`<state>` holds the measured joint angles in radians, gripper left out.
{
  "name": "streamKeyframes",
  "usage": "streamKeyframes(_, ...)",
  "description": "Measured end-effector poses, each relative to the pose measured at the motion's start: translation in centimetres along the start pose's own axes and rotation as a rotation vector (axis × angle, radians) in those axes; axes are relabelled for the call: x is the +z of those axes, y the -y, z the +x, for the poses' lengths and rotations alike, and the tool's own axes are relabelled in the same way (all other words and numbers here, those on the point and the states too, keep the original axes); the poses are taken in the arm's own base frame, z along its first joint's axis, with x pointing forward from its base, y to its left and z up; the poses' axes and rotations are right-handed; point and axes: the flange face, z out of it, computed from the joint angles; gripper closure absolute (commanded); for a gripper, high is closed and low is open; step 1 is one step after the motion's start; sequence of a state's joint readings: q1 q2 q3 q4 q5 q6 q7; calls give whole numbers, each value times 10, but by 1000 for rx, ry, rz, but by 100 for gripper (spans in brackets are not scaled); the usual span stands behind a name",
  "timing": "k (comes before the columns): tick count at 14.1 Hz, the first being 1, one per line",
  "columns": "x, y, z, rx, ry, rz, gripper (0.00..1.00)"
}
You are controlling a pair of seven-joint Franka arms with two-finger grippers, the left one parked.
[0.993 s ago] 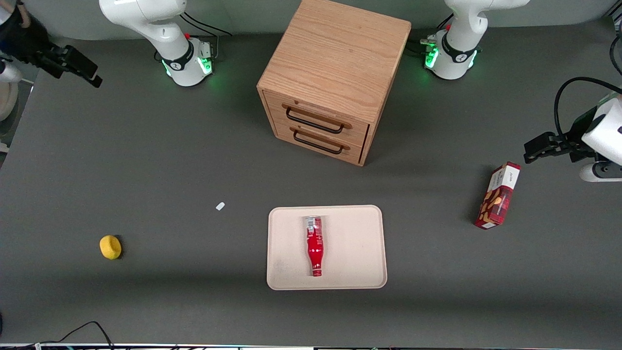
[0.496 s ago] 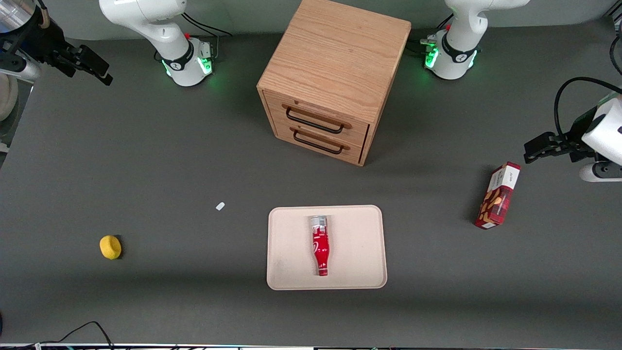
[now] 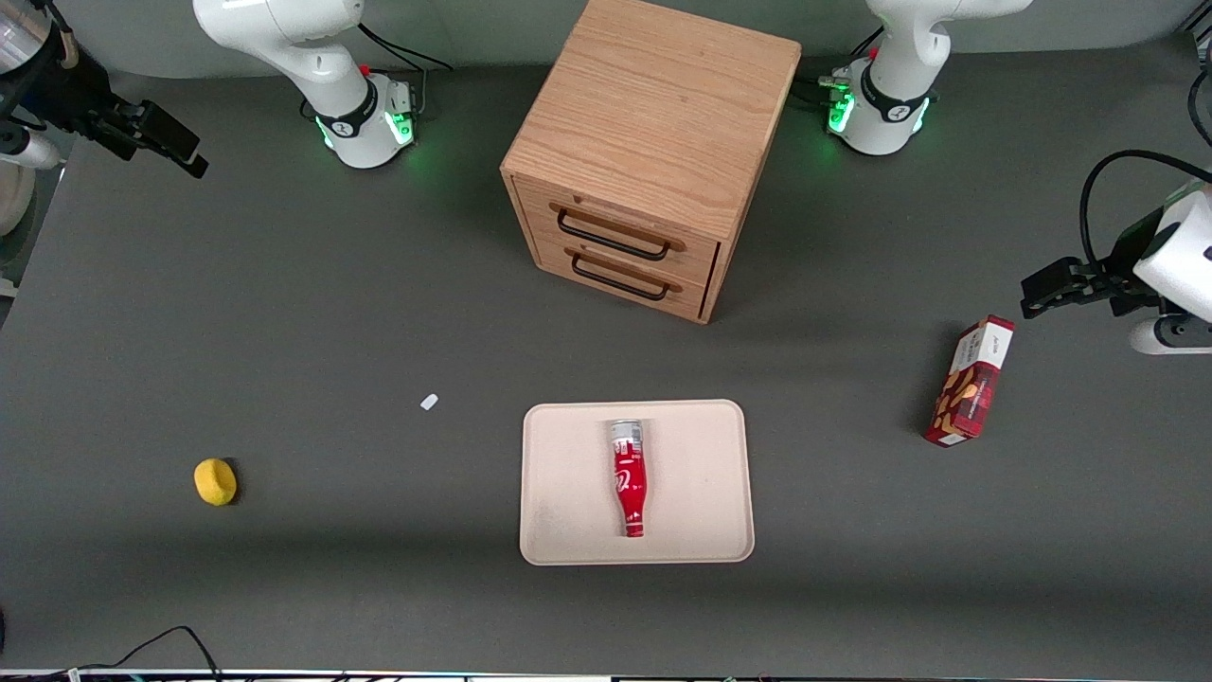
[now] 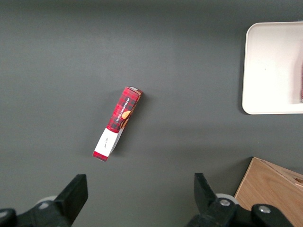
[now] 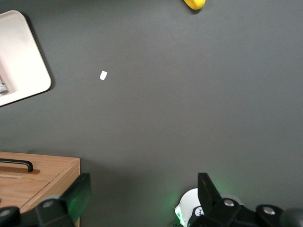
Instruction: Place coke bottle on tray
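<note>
Coke bottle (image 3: pixel 630 478) lies flat on the tray (image 3: pixel 701 483), roughly centred, silvery wide end toward the wooden drawer cabinet (image 3: pixel 644 161), red neck nearer the front camera. The tray sits on the grey tabletop (image 3: pixel 331 313) in front of the cabinet. Gripper (image 5: pixel 142 198) is high up at the working arm's end of the tabletop, well apart from the tray, fingers spread wide, holding nothing. Yellow lemon-like object (image 3: pixel 216 481) and small white scrap (image 3: pixel 429 402) lie toward that end; red snack box (image 3: pixel 970 382) lies toward the parked arm's end.
</note>
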<state>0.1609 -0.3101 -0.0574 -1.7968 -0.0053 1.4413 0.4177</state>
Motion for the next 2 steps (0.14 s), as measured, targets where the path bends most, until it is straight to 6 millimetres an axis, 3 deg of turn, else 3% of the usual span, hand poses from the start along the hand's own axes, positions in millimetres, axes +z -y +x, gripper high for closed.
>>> streamKeyframes(2, 3, 3, 5, 0, 7, -4, 0)
